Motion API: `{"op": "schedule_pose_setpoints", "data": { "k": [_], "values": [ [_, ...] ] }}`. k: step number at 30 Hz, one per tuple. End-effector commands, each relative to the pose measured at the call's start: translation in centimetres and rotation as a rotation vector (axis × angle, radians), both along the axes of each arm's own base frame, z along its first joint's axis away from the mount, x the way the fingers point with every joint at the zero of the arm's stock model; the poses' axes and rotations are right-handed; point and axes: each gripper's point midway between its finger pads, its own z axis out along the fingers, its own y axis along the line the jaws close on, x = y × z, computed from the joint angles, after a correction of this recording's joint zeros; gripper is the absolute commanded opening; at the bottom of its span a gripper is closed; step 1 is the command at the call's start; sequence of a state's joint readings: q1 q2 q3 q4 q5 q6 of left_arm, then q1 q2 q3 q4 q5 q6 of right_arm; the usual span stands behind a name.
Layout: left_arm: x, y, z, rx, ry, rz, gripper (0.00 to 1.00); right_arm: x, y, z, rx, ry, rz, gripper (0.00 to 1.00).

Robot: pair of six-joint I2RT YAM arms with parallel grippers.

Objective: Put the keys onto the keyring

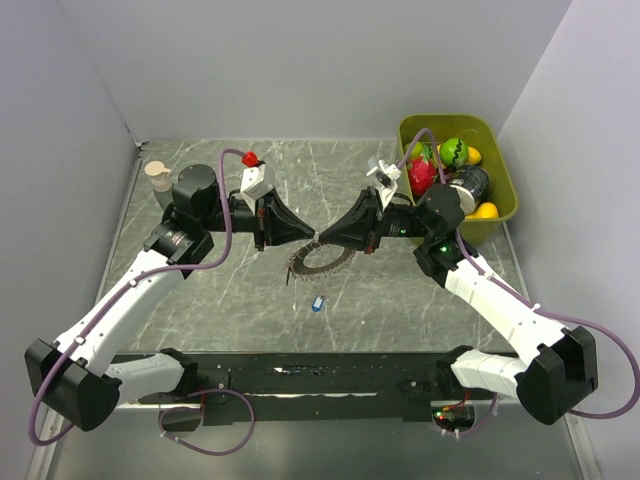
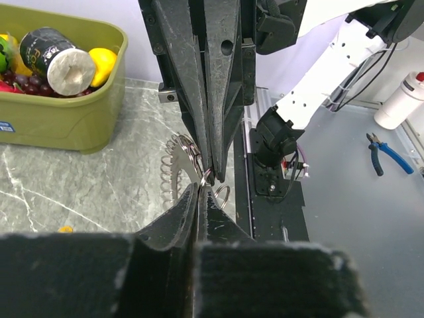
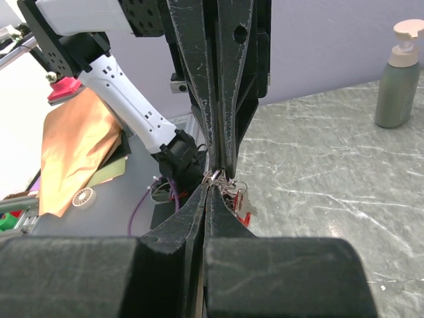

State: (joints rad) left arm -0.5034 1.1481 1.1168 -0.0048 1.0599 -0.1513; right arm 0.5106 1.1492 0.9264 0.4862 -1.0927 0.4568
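Threading in hand, at least one key left to fit.
The left end effector [image 1: 306, 238] and right end effector [image 1: 327, 238] are both clenched, tip to tip, on the keyring [image 1: 322, 262] at mid-bench [image 1: 200, 300]; whether a key sits between them is too small to tell. A blue key [image 1: 318, 302] lies loose just beside the keyring.
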Motion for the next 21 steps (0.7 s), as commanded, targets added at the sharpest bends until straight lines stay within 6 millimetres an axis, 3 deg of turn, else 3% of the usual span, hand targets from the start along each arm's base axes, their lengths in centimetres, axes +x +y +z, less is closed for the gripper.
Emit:
{"op": "schedule_pose_setpoints", "data": {
  "k": [1, 10, 13, 21],
  "values": [
    [0.2, -0.2, 1.2, -0.017, -0.046, -0.011, 0.01, -0.3, -0.2, 2.1, 0.048, -0.082, 0.002, 0.0],
    [1.3, 0.2, 1.4, 0.024, -0.048, 0.093, 0.01, 0.7, -0.1, 1.4, -0.005, -0.047, -0.036, 0.03],
    [1.8, 0.4, 1.5, 0.05, -0.054, 0.129, 0.01, 1.0, -0.1, 1.4, -0.02, -0.051, -0.053, 0.26],
    [2.9, 0.9, 0.9, 0.147, -0.098, 0.196, 0.01, 2.0, -0.5, 2.1, -0.059, -0.103, -0.13, 0.55]
  ]
}}
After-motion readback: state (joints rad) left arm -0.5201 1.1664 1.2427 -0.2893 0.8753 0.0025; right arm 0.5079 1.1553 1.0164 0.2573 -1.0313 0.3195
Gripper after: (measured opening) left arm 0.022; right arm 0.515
